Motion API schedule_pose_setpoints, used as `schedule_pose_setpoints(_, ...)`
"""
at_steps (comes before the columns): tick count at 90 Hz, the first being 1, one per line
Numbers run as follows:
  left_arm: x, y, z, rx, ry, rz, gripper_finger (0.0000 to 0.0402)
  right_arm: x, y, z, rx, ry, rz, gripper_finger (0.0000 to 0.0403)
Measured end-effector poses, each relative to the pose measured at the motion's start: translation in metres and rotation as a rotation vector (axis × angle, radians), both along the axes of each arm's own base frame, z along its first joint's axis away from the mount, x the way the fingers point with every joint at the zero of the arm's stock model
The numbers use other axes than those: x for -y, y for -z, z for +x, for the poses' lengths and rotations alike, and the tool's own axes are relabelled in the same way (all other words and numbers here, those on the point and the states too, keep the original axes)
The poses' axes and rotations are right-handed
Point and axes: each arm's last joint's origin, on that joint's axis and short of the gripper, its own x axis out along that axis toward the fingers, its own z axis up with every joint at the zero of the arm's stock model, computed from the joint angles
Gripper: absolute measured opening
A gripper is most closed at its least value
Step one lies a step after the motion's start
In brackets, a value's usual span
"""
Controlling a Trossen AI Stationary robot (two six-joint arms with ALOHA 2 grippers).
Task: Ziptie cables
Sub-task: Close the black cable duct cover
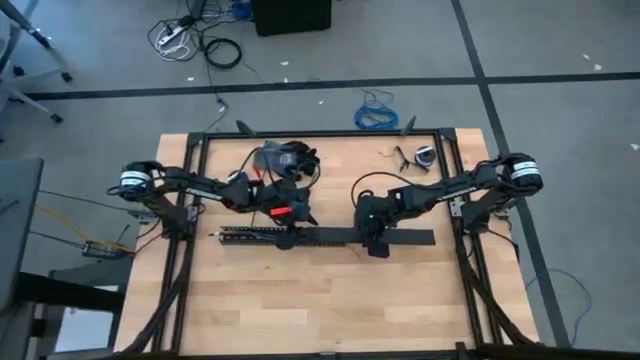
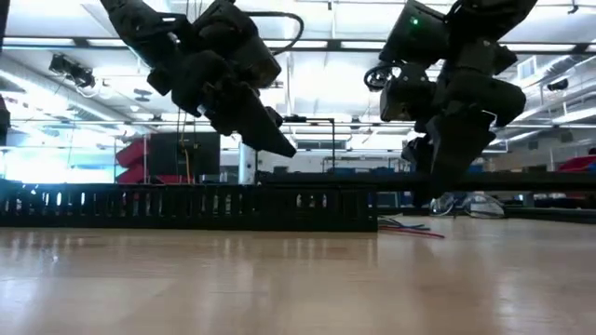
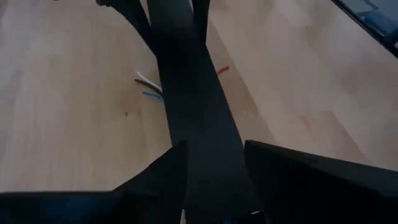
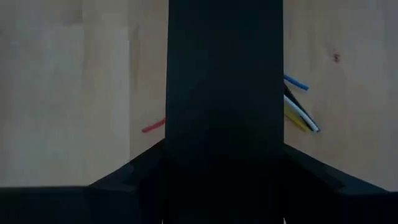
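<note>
Both our grippers sit on the black strip (image 1: 330, 237). The left gripper (image 1: 290, 232) has its fingers (image 3: 155, 180) spread around one stretch of it; the right gripper (image 1: 376, 240) is clamped across the strip farther along. The cables (image 4: 297, 111) poke out from under the strip, just beside the right fingers. We think a lift or twist could let these loose wires slide out and scatter.
</note>
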Motion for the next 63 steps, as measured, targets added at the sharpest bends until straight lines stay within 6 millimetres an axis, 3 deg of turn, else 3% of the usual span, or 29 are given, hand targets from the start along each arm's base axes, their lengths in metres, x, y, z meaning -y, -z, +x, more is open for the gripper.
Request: schedule_pose_setpoints(63,-0.0008,0.0020,-0.0014,-0.026,-0.021,0.015,0.0152,-0.0064,-0.0053,0.0045,0.038,-0.008,-0.052,0.0229)
